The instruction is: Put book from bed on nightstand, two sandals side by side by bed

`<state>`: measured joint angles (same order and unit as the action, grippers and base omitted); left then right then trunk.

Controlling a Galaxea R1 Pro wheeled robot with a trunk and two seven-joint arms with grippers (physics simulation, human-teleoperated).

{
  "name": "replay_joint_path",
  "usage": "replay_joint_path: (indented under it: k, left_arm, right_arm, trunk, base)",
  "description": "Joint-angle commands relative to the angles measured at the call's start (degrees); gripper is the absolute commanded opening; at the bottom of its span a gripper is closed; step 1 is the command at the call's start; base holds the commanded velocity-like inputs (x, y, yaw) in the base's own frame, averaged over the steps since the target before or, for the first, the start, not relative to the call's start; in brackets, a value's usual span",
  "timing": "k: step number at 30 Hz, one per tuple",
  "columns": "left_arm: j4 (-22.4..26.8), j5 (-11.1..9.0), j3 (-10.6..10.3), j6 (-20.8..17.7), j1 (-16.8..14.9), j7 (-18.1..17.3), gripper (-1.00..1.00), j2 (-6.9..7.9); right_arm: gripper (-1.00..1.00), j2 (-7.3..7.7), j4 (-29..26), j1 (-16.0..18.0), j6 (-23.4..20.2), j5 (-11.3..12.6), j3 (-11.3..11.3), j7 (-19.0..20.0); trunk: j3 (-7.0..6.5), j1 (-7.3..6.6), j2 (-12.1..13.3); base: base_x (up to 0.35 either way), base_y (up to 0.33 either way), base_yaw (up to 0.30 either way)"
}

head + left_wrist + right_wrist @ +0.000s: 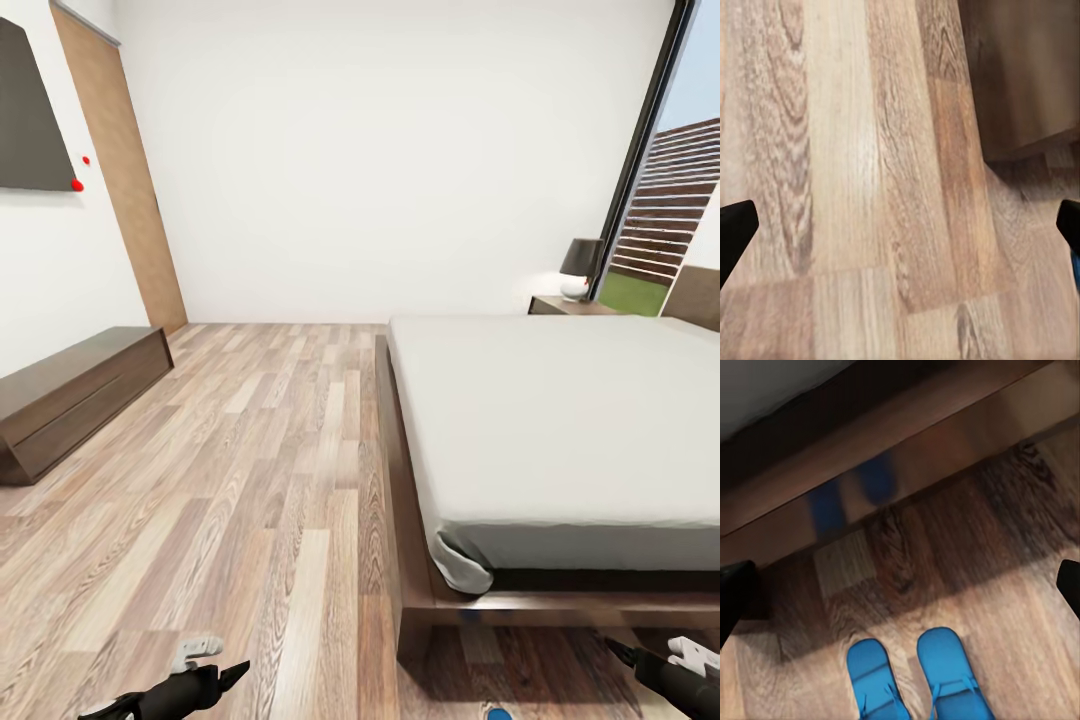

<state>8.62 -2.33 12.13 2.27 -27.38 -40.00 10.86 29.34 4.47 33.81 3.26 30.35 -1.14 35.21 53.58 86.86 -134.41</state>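
As seen from the head camera, the bed point(560, 420) is recorded at right, its pale mattress bare; no book is to be made out on it.

Item: two sandals point(916, 675), bright blue, lying side by side on the wood floor point(250, 480) just beside the near end of the bed frame, heels toward it, their colour mirrored in the glossy board. A blue edge point(497, 714) is noted at the near edge of the head view. Judged thin, light and flexible; likely best pinched at the sole edge or a strap.

Item: nightstand point(570, 304), far right beside the bed, carrying a dark-shaded lamp point(580, 268); free top space looks limited.

Item: left tool point(900, 225), spread wide over bare floor, nothing held.

Item: right tool point(900, 585), likewise released, above the sandals.

Also listed: long low cabinet point(70, 395) at left, dark wall panel point(30, 110), wooden door point(125, 170), window point(665, 215). The bed frame is judged the main obstruction to a low reach.
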Motion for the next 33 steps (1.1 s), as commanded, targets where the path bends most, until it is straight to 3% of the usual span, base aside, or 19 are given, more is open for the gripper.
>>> replay_joint_path:
  k: [1,12,33]
  left_arm:
    - [-0.1,-0.2,-0.1,0.2,0.0,-0.2,1.00,0.00]
    - [-0.1,-0.2,-0.1,0.2,0.0,-0.2,1.00,0.04]
    - [0.0,-0.2,-0.1,0.2,0.0,-0.2,1.00,0.04]
  right_arm:
    - [1.00,0.02,0.3,0.1,0.3,0.0,-0.1,0.3]
    - [1.00,-0.95,0.3,0.1,0.3,0.0,-0.1,0.3]
    - [1.00,-1.11,0.3,0.1,0.3,0.0,-0.1,0.3]
  trunk:
    - [-0.13,-0.24,0.4]
    - [-2.10,-2.65,4.8]
    - [-5.87,-7.26,13.2]
  base:
    - [0.000,0.000,0.000]
    - [0.000,0.000,0.000]
    - [0.000,0.000,0.000]
